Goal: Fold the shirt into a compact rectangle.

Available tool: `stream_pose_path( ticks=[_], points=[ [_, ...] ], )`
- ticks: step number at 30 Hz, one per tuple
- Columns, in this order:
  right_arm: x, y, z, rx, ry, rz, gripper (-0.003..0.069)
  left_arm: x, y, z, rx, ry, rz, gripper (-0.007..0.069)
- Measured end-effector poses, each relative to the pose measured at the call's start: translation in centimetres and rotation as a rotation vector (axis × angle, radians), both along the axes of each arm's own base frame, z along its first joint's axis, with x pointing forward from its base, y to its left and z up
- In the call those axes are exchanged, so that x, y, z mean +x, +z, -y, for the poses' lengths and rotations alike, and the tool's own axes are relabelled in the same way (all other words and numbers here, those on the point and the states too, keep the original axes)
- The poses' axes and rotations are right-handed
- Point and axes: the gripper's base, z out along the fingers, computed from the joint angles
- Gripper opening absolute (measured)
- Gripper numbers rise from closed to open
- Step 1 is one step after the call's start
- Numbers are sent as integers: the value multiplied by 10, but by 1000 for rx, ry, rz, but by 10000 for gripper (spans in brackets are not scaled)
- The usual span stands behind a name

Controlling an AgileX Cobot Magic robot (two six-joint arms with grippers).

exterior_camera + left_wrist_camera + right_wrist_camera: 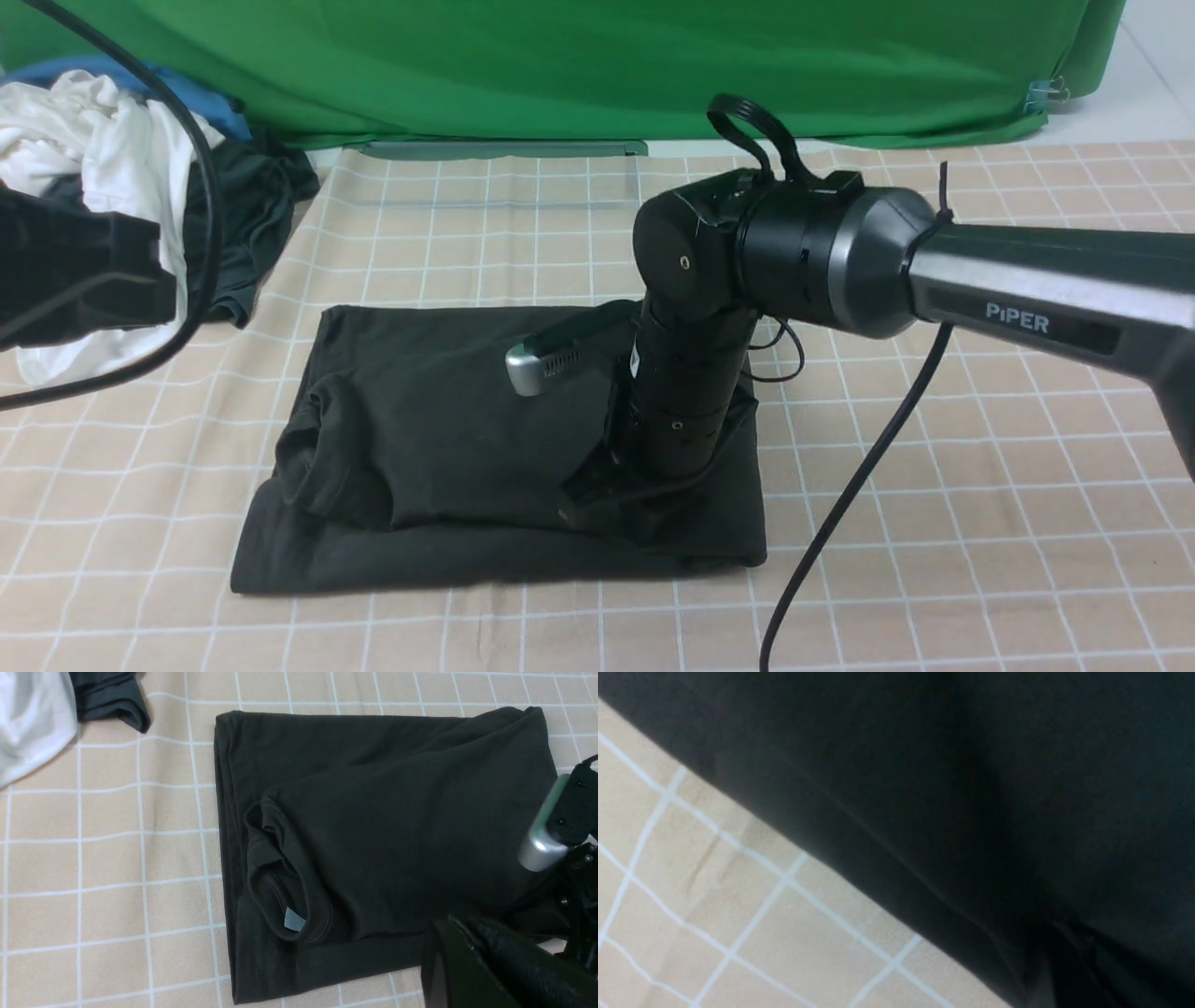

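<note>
Green backdrop (597, 65) hangs along the far edge of the table (980, 467), which has a beige cloth with a white grid over it. Shirt (439, 439) sits around the middle of the table, a bit toward the left, already folded into a rough rectangle with a second layer doubled over on top. That top layer doesn't reach the near edge of the bottom one, so a strip of the lower layer sticks out on the near side. In the left wrist view you can see the collar (280, 891) bunched up on the shirt's left side, with a small pale neck label (294, 919) poking out.

Right arm (934, 271) comes in from the right edge and bends straight down onto the right part of the shirt. Its hand (607, 495) is down at the fabric there; the fingers themselves are buried in black cloth and shadow, but it's closed tight. Can't tell whether it's actually pinching a fold or just pressing on it. The right wrist view is basically all dark fabric right up close, plus a corner of bare cloth.

Left arm (75, 271) is up at the left edge, blurry and close to the camera. Its hand (490, 966) shows at the edge of the left wrist view, closed with nothing in it, high up to the left of the shirt.

Far left corner has a pile (112, 140) of clothes: white, dark grey, something blue.
</note>
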Motion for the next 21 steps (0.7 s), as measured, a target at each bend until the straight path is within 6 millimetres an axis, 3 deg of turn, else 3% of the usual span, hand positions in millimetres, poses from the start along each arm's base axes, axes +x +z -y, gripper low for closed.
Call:
stream_pose_path(
  ticks=[5, 9, 10, 12, 15, 18, 21],
  points=[
    [-1, 25, 9, 6, 11, 35, 37, 0, 0, 0, 0, 2, 4, 19],
    [1, 81, 44, -35, 7, 177, 37, 0, 0, 0, 5, 2, 4, 19],
    [1, 81, 44, -35, 7, 177, 37, 0, 0, 0, 5, 2, 4, 19],
    [8, 101, 66, -37, -52, 226, 37, 0, 0, -1, 14, 4, 2, 19],
    [21, 108, 87, -4, -136, 250, 37, 0, -1, -2, 28, 3, -5, 19],
    [37, 100, 93, 75, -207, 243, 69, -1, -1, -2, 33, 2, -9, 19],
    [50, 77, 87, 99, -232, 232, 186, -1, -1, -2, 34, 3, -9, 19]
  ],
)
